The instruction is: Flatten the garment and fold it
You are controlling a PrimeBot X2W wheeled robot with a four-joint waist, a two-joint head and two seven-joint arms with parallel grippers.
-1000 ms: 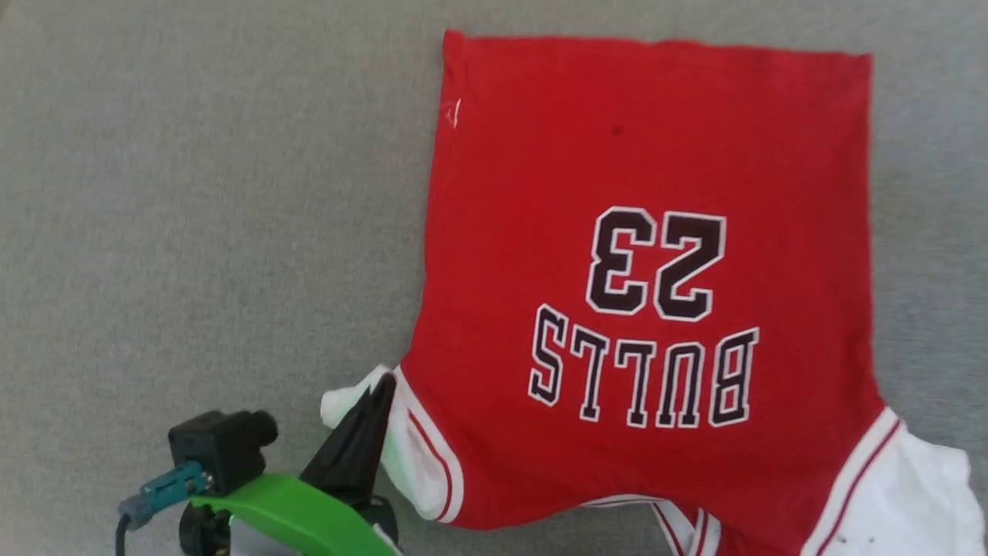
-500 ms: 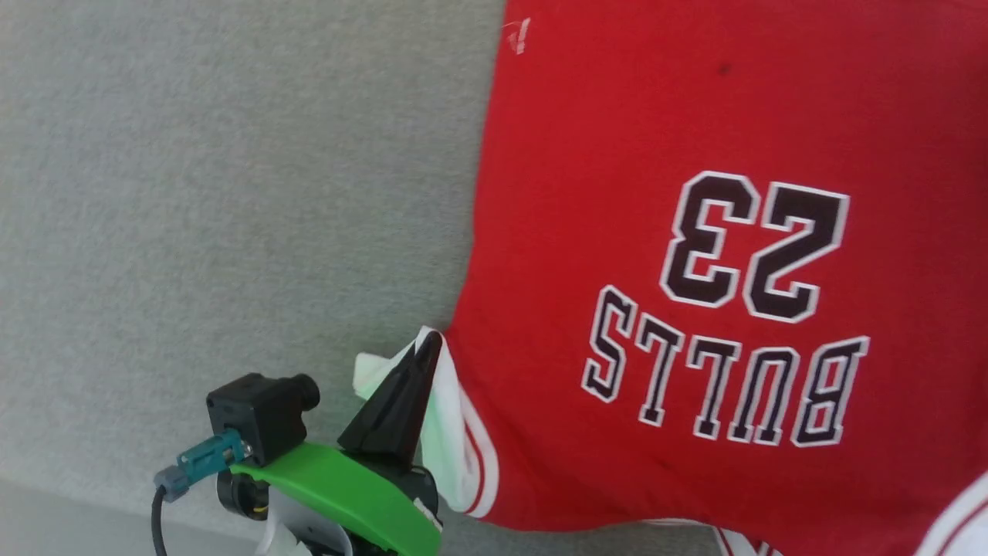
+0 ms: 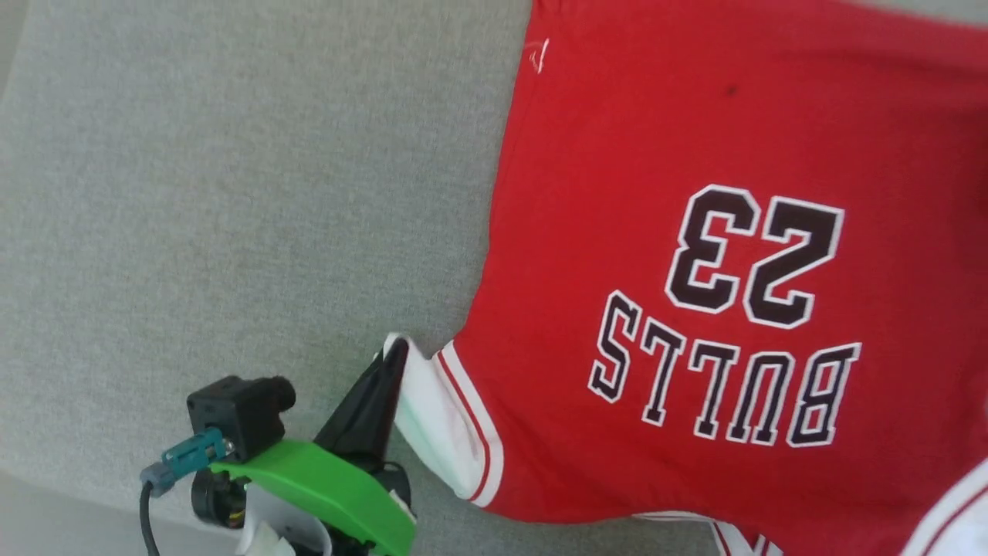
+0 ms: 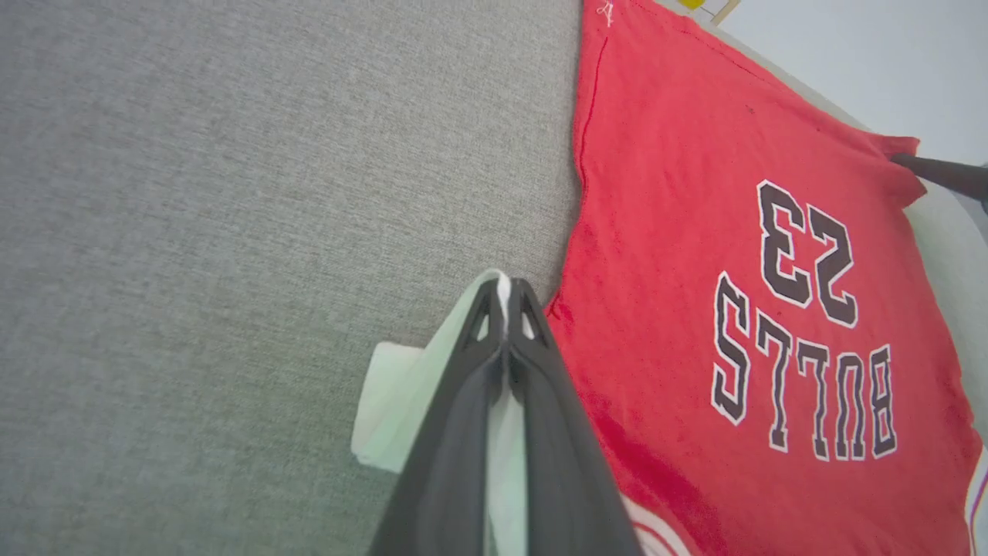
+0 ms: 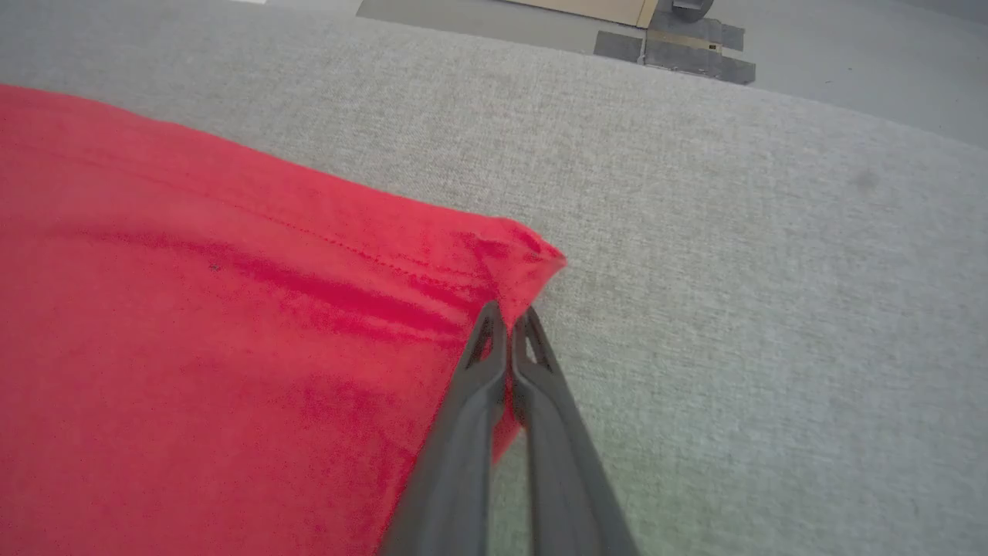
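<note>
The garment (image 3: 695, 139) lies spread on the grey surface, its black "BULLS 23" print face up and upside down to me. My left gripper (image 3: 397, 347) is shut on the edge of the white sleeve (image 3: 432, 417) at the lower left; the left wrist view shows my left gripper (image 4: 503, 289) pinching that pale cloth beside the garment (image 4: 679, 193). In the right wrist view my right gripper (image 5: 509, 316) is shut on the garment's red hem corner (image 5: 525, 262), the garment (image 5: 193, 324) stretching away to the left. That same right finger (image 4: 938, 171) pokes in at the far corner.
The grey fabric-covered table (image 3: 231, 193) stretches wide to the left of the garment. Its near edge (image 3: 46, 483) runs across the lower left corner. Beyond the table's far edge, bare floor with tape and a board (image 5: 656, 31) appears.
The head camera has shifted, so the whole picture sits differently. My left gripper has stayed shut on the white sleeve and moved only a little.
</note>
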